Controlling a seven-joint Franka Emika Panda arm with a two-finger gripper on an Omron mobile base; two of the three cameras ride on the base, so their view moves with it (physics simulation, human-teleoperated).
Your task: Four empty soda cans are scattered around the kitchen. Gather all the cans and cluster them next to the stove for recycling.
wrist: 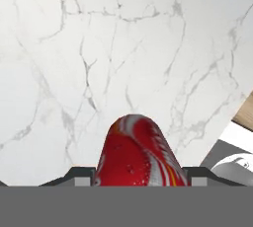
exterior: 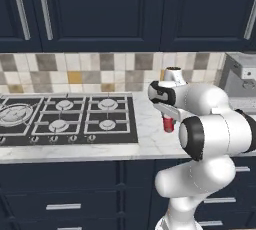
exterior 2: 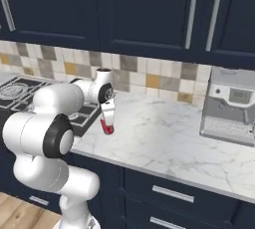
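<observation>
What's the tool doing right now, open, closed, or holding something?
Tool: closed on a red soda can, beside the stove.

In the left base view the white arm covers only the top of the small red soda can [exterior: 168, 123] at centre right, leaving most of it in view. The flat black gas cooktop with grey grates [exterior: 75, 119] is cut by the left edge, and the grey steel appliance [exterior: 240, 81] by the right edge. In the hand view the can [wrist: 138, 152] is cut off at the bottom, its upper end in view
</observation>
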